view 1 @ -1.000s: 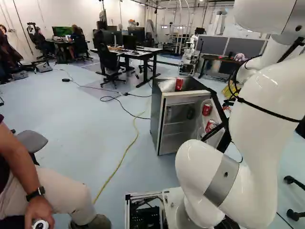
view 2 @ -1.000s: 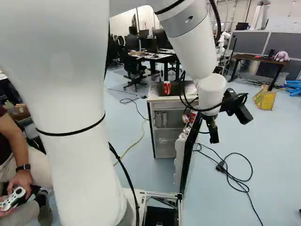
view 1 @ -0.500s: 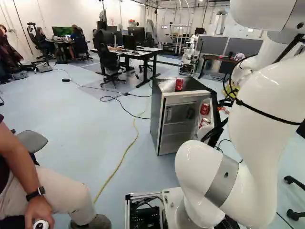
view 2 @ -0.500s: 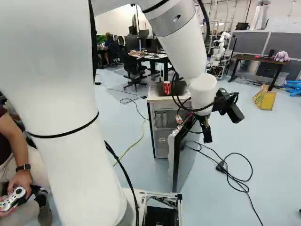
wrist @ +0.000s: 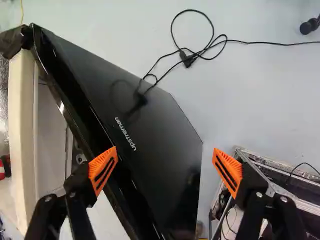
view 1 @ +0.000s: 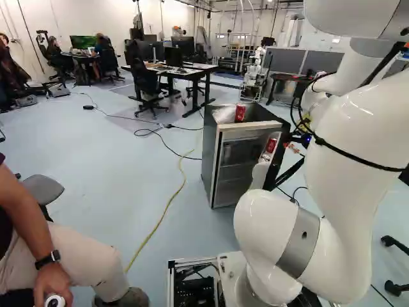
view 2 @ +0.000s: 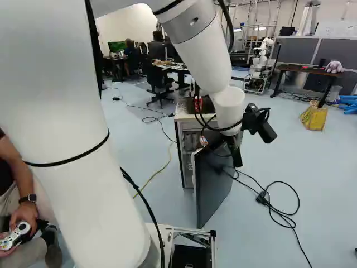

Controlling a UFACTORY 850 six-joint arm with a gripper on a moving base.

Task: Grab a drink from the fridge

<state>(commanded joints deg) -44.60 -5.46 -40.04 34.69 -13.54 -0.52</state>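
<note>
The fridge (view 1: 209, 153) is seen with its door (wrist: 155, 145) partly open. The gripper (view 2: 238, 164) is held by the door, its fingers spread wide and released; whether the door is touched cannot be told. One red can (view 1: 240, 114) is set atop the fridge, another red can (view 1: 271, 146) inside the door.

The fridge (view 1: 209, 160) is black on its side, and its front frame (wrist: 22, 125) is of cream colour. Its door (view 2: 215, 187) is glossy black outside, with small white letters. Near the front edge of the fridge's top, the can (view 1: 239, 113) is red; the upper door can (view 1: 271, 145) is red with some white. The arm (view 1: 351, 173) is white, with a grey band (view 1: 299, 240) and black straps. The gripper (view 2: 238, 159) is black, its pads (wrist: 107, 159) orange with dark lines. The floor (view 1: 115, 147) is pale blue-grey, one cable (view 1: 167, 208) yellow.
</note>
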